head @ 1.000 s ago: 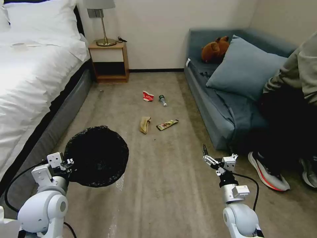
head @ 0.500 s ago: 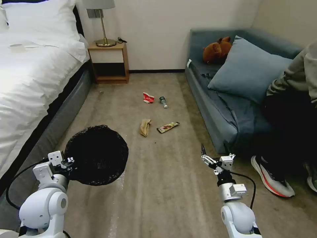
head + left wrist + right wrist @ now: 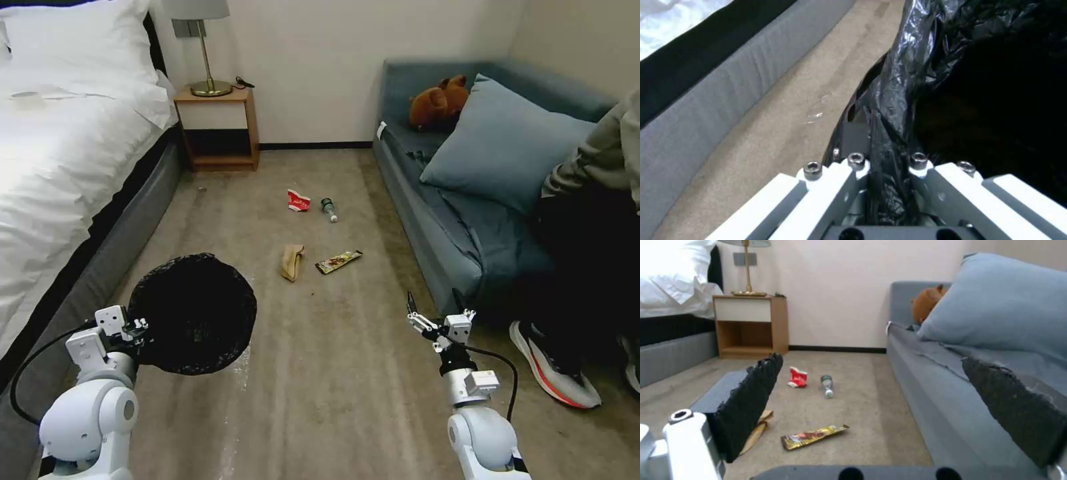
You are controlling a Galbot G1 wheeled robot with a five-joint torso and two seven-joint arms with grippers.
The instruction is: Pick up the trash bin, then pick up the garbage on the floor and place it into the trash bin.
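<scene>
My left gripper (image 3: 138, 327) is shut on the rim of the trash bin (image 3: 192, 313), a round bin with a crinkly black liner, held off the carpet at the lower left. The liner (image 3: 907, 83) is pinched between the left fingers (image 3: 853, 166). The garbage lies on the carpet ahead: a red-and-white carton (image 3: 299, 201), a small clear bottle (image 3: 328, 208), a tan paper bag (image 3: 291, 261) and a gold-brown wrapper (image 3: 339, 261). My right gripper (image 3: 433, 310) hovers open and empty, short of them. Its camera shows the carton (image 3: 797, 377), bottle (image 3: 826, 386) and wrapper (image 3: 813, 437).
A white bed (image 3: 53, 167) runs along the left, with a wooden nightstand (image 3: 217, 127) and lamp at the back. A blue sofa (image 3: 453, 220) with a pillow (image 3: 513, 140) and brown plush toy (image 3: 437, 103) lines the right. A seated person's shoe (image 3: 553, 367) rests near my right arm.
The whole picture has shifted a little, so the camera has moved. The bin stays in the left gripper and the right gripper stays open.
</scene>
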